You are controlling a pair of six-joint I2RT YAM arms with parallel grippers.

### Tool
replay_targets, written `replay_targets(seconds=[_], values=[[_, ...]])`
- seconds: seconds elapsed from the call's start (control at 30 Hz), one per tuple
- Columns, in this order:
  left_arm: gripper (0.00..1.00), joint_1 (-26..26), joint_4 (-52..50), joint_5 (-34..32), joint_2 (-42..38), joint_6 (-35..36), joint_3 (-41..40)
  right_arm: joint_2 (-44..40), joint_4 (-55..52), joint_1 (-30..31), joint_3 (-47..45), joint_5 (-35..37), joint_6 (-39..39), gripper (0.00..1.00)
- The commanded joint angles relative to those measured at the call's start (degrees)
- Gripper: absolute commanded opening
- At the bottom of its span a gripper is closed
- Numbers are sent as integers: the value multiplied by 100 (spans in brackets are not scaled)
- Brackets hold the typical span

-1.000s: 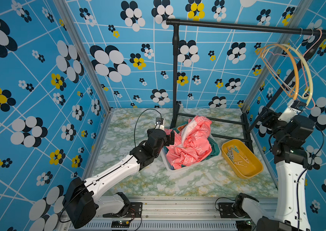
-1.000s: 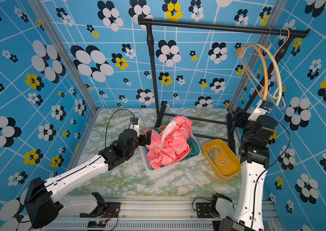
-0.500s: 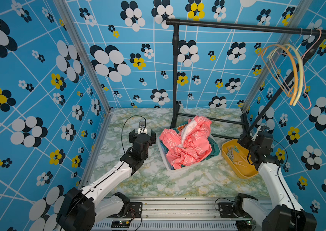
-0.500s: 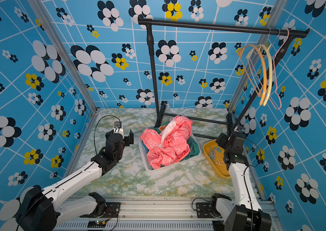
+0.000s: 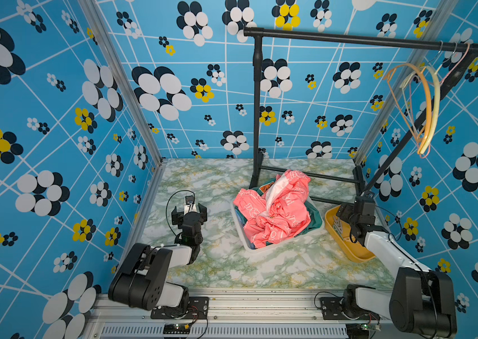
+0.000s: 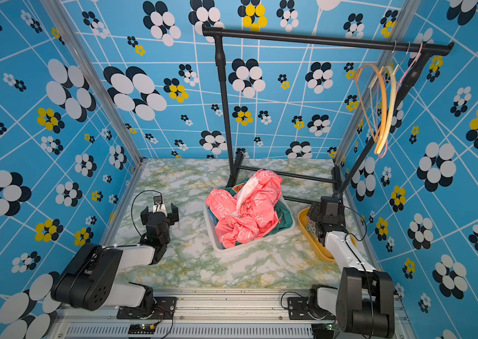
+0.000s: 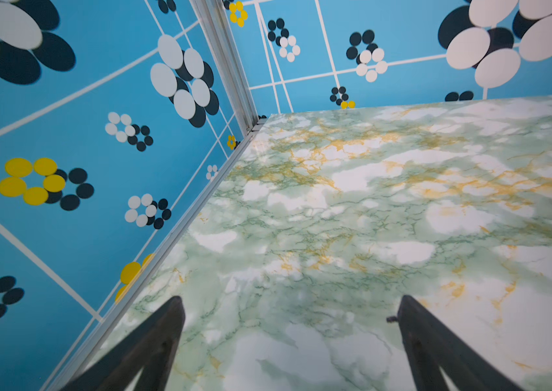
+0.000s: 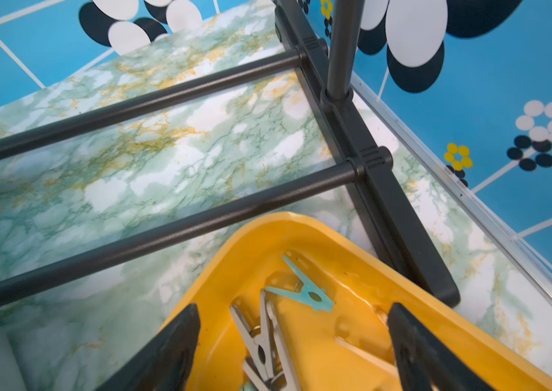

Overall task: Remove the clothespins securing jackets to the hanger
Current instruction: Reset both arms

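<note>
Blue walls (image 5: pixel 55 123) printed with black, white and yellow flowers close in a green-veined marble counter (image 5: pixel 220 264). At its back stands a black rack (image 5: pixel 349 38), and bare hangers (image 5: pixel 427 102) dangle from the right end of its top bar.

My left end effector (image 5: pixel 189 209) is held above bare counter near the left wall. Its jaws are spread wide with nothing between them. The left wrist view shows marble and the blue walls past the two dark fingers (image 7: pixel 152 342).

My right end effector (image 8: pixel 293 309) is over the yellow tray (image 8: pixel 352 243) at the right edge of the counter, just beside the rack's foot. Its jaws also stand wide apart and grip nothing.

The clothespins (image 8: pixel 264 338) lie loose in that tray, whitish-grey ones bunched beside a pale green clip (image 8: pixel 306 292).

The jackets (image 5: pixel 275 223) sit heaped in a white bin (image 5: pixel 261 249) between my two arms. Glossy pink with white outlines is on top, and teal fabric (image 5: pixel 315 218) shows at the bin's right side.
</note>
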Motion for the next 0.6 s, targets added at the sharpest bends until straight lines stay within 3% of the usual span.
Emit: replay_targets(seconds=[0.0, 0.3, 0.4, 0.57], values=[[100, -87, 995, 324, 192, 199, -123, 104, 652, 203, -167, 559, -38, 90], [99, 280, 1487, 1262, 308, 19, -403, 456, 1824, 415, -514, 987, -80, 93], [100, 352, 2063, 1632, 807, 128, -473, 648, 1922, 513, -428, 842, -314, 95], [99, 334, 1829, 1483, 711, 64, -384, 833, 2072, 863, -378, 1105, -642, 97]])
